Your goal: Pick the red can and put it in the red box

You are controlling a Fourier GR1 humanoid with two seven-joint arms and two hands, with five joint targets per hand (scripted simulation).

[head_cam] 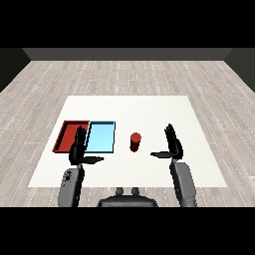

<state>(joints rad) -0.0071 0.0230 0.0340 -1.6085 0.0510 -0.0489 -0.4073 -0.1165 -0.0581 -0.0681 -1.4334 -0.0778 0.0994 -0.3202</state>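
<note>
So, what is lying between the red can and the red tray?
In the head view, the light blue tray lies between the red can and the red tray; the left hand overlaps their near edges.

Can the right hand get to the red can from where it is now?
Probably yes. The right hand is open, thumb toward the red can, and only bare white table lies between them. The trays sit beyond the can.

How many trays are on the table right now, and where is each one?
2. The red tray lies at the table's left side, partly behind the left hand. The light blue tray lies right beside it, between it and the red can. Nothing suggests a hidden third.
</note>
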